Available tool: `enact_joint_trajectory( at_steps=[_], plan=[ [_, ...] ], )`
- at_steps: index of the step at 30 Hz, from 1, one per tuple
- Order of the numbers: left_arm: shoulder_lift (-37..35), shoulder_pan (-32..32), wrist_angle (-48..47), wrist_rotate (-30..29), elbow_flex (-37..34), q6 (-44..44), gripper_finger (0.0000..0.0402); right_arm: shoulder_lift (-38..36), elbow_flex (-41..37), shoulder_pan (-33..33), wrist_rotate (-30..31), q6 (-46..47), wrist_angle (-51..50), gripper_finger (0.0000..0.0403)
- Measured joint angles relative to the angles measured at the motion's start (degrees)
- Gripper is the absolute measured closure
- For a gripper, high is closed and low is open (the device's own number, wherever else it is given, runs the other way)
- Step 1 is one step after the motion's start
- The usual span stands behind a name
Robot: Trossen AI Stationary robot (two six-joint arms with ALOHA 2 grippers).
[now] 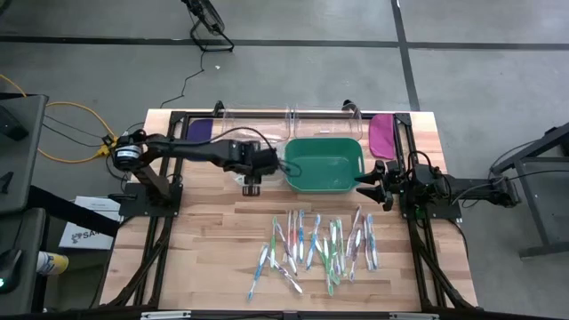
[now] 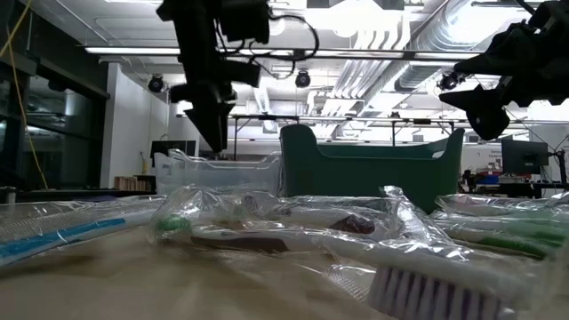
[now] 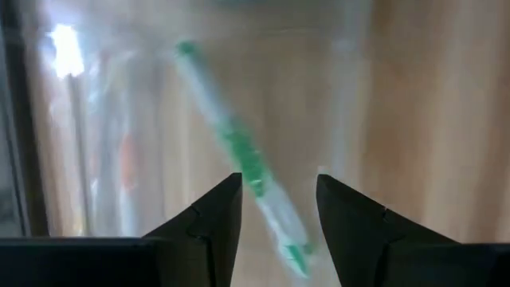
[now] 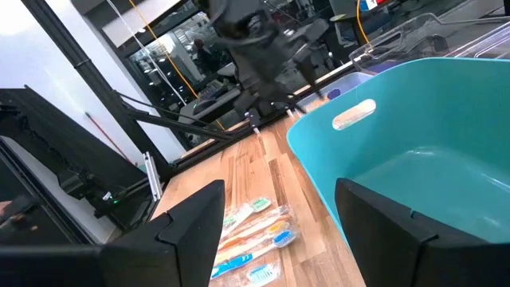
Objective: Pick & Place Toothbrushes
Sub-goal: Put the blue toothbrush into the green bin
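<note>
Green toothbrush (image 3: 243,159) lying diagonal beneath parted left end effector (image 3: 279,209)

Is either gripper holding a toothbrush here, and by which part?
Neither. A green toothbrush shows beyond the open left gripper, seemingly released. The right gripper is open and empty.

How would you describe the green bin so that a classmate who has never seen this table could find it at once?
Start at the wooden table and look to its far half, behind the scattered toothbrushes. There the green bin stands between the two grippers. Unlike the clear containers behind it, it is opaque, deep-walled and has handle cut-outs.
</note>
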Motion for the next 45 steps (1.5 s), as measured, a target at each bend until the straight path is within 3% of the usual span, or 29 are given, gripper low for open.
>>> enact_joint_trajectory(
  at_steps=[5, 19, 29, 34, 39, 45],
  plan=[
    [0.02, -4.24, -0.88, 4.78, 0.00, -0.77, 0.0245, 0.00, 0.00, -0.01, 0.00, 0.00, 0.00, 0.0170],
    [0.04, -18.19, -3.32, 5.14, -0.22, -33.10, 0.0245, 0.00, 0.01, 0.00, 0.00, 0.00, 0.00, 0.0170],
    [0.39, -29.09, -2.42, 5.62, -0.22, -68.58, 0.0245, 0.00, 0.00, -0.01, -0.01, 0.00, 0.00, 0.0170],
    [2.01, -33.68, 1.93, 9.01, -0.25, -81.33, 0.0245, 0.00, 0.00, -0.02, -0.02, 0.00, 0.00, 0.0170],
    [5.31, -36.33, 10.38, 9.78, -0.21, -88.20, 0.0245, -0.03, 0.01, -0.02, -0.05, 0.00, -0.21, 0.0170],
    [9.02, -37.25, 16.28, 10.33, -0.24, -89.43, 0.0245, 0.61, 0.00, -0.01, -0.01, 0.00, 0.17, 0.0170]
  ],
)
